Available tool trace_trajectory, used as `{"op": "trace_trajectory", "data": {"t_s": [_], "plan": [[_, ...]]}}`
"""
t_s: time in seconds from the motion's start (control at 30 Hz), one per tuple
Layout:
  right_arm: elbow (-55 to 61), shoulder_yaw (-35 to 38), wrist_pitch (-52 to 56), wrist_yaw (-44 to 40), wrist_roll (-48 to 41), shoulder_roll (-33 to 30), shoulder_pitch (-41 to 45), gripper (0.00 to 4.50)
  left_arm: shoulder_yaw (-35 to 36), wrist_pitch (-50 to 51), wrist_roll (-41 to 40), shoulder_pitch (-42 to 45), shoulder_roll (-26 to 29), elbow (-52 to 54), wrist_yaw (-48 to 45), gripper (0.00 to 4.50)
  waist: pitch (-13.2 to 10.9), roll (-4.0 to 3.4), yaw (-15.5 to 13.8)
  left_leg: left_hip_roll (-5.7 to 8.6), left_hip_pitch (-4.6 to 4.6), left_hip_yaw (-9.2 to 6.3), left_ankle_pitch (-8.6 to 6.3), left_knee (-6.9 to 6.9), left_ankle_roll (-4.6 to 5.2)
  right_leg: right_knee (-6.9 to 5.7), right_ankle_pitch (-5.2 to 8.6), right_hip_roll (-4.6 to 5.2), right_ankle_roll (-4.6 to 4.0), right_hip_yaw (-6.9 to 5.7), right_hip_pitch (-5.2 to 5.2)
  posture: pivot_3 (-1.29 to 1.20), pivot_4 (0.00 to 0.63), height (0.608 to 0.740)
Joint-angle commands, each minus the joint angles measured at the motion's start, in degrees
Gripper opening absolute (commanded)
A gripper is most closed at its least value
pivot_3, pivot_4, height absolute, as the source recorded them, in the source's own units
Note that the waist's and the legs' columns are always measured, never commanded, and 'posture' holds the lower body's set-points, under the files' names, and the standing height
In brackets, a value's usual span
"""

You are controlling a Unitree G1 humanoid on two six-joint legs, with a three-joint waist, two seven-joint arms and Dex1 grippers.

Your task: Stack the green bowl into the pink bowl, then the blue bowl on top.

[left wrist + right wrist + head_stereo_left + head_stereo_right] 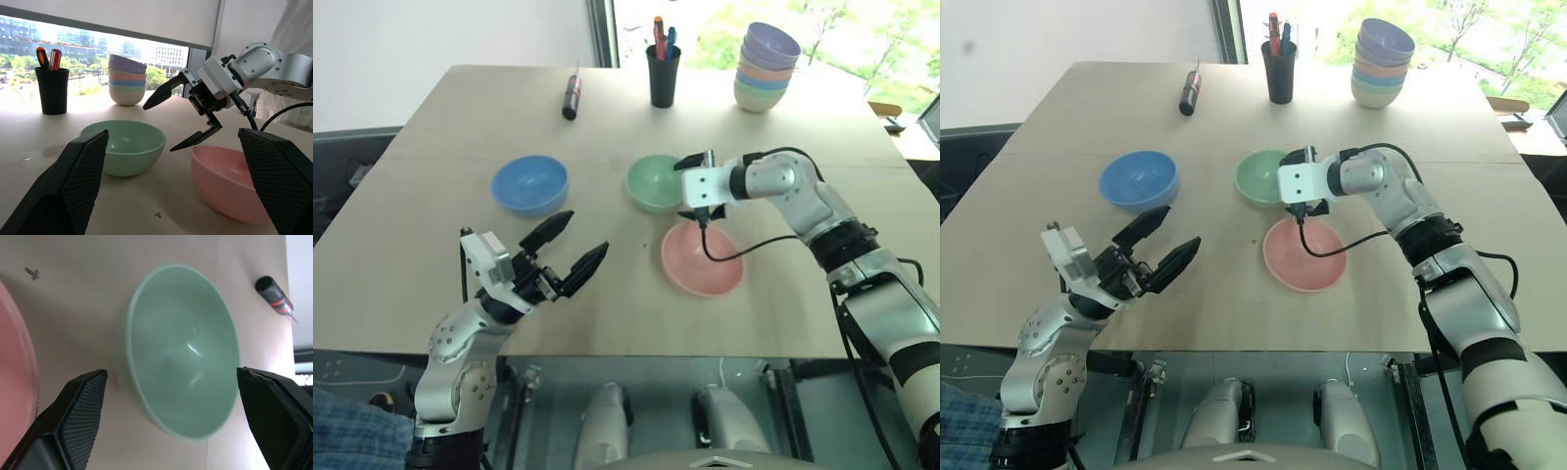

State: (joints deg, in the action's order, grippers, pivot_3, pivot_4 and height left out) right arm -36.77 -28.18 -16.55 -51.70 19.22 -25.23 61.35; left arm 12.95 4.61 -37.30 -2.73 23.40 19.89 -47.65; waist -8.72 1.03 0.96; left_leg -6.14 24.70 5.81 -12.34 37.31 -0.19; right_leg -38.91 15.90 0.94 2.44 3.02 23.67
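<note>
Three bowls sit on the wooden table: the blue bowl (530,184) left of centre, the green bowl (649,182) in the middle, and the pink bowl (702,259) nearer me and to its right. My right gripper (684,188) is open and hovers over the green bowl's right rim, one finger on each side of the bowl (183,352), holding nothing. In the left wrist view the right gripper (159,127) hangs between the green bowl (124,144) and the pink bowl (230,181). My left gripper (587,231) is open and empty, raised near the front, below the blue bowl.
A black pen cup (663,73), a stack of pastel bowls (766,67) and a black-and-red screwdriver (572,96) stand along the far side. A black cable loops from the right wrist over the pink bowl. The table's front edge (636,351) is close to me.
</note>
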Motion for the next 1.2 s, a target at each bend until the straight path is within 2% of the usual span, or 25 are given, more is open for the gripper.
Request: {"op": "trace_trajectory", "data": {"t_s": [0.03,0.47,1.2], "plan": [[-3.18,-0.05,-3.90,1.57,1.92,1.48,3.16,4.47,-0.18,-0.71,-0.05,0.87,0.36,2.51,0.28,4.50,0.00,0.00,-0.04,0.00,0.00,0.00,0.00,0.00,0.00,0.00,0.00,0.00,0.00,-0.01,0.00,0.00,0.150,0.740],[-13.07,-0.44,-8.48,4.48,6.25,5.15,7.29,4.47,0.02,-1.13,0.17,0.97,0.59,2.06,-0.01,4.50,-0.01,-0.01,0.01,0.00,0.00,0.02,0.00,-0.01,-0.01,-0.02,0.00,0.00,-0.01,0.01,0.02,0.00,0.150,0.740],[-14.30,-0.31,-7.24,1.73,7.59,5.79,6.98,4.47,0.28,-2.18,-0.12,1.17,0.27,1.11,-0.84,4.50,-0.01,-0.02,0.01,-0.01,0.00,0.02,0.00,-0.02,-0.01,-0.02,0.00,0.00,-0.01,0.01,0.02,0.00,0.150,0.740]]}}
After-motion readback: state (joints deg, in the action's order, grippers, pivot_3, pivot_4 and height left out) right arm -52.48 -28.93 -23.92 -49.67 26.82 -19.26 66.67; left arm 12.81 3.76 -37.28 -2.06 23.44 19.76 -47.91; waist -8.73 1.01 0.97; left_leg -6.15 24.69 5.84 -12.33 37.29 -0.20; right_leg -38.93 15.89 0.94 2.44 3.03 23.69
